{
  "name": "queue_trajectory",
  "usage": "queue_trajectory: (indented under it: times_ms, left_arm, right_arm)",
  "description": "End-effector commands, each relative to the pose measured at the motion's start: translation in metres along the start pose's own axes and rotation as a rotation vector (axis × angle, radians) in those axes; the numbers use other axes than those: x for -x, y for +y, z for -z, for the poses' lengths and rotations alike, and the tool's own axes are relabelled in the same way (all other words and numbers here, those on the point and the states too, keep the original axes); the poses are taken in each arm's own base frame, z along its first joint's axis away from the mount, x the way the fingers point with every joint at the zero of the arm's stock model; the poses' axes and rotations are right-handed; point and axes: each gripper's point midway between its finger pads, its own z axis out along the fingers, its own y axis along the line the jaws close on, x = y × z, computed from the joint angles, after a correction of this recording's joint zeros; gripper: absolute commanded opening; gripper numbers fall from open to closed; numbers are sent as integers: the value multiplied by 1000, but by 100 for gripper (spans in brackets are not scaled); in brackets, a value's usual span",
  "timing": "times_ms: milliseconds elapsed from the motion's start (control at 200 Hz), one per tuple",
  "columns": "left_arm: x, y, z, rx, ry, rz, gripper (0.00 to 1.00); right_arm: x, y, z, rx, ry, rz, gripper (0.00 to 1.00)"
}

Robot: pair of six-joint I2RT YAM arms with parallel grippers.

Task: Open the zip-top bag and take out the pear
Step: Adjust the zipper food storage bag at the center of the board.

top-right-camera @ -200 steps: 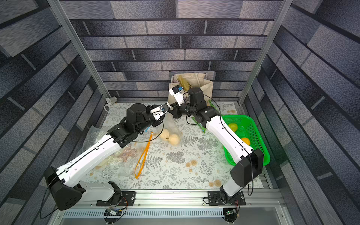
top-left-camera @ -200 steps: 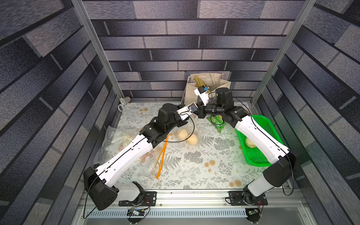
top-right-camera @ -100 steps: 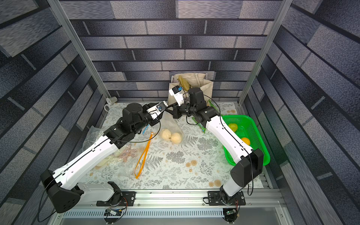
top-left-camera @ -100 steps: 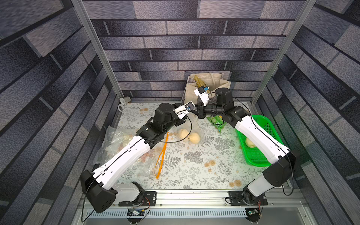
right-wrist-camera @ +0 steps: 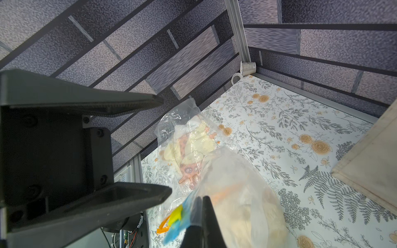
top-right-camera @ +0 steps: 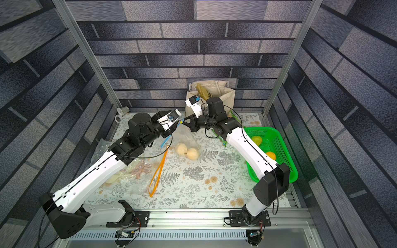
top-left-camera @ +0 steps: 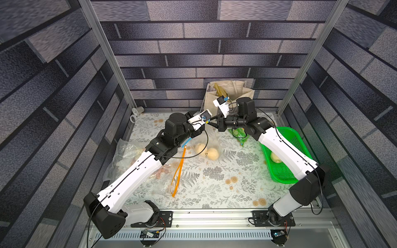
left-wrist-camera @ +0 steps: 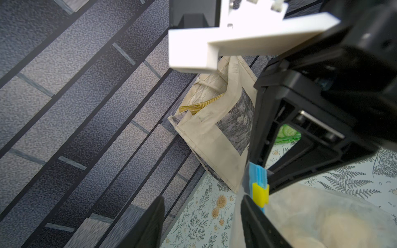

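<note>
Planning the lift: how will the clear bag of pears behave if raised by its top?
Probably floppy: the bag sags below the right gripper pinching its zip edge. Likely bottom-heavy: the two pears lie at its bottom, so they may swing.

Grey brick-pattern walls (top-left-camera: 214,32) enclose a floral tabletop (top-left-camera: 214,189).
</note>
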Motion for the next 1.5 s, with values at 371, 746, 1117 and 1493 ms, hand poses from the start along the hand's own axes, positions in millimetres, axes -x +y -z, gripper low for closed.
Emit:
queue_trajectory:
  times_ms: [371, 746, 1117, 1493]
  left_arm:
    - [12, -21, 29, -198, -116, 107, 66]
    - [10, -32, 6, -184, -86, 103, 57]
    - [0, -30, -6, -151, -48, 88, 51]
    - [0, -28, -8, -132, -47, 79, 49]
  right_arm:
    - [-2, 3, -3, 13, 14, 2, 0]
    - [-2, 7, -2, 29, 12, -4, 0]
    - [-2, 12, -2, 56, 6, -12, 0]
    - [-3, 15, -2, 80, 5, -23, 0]
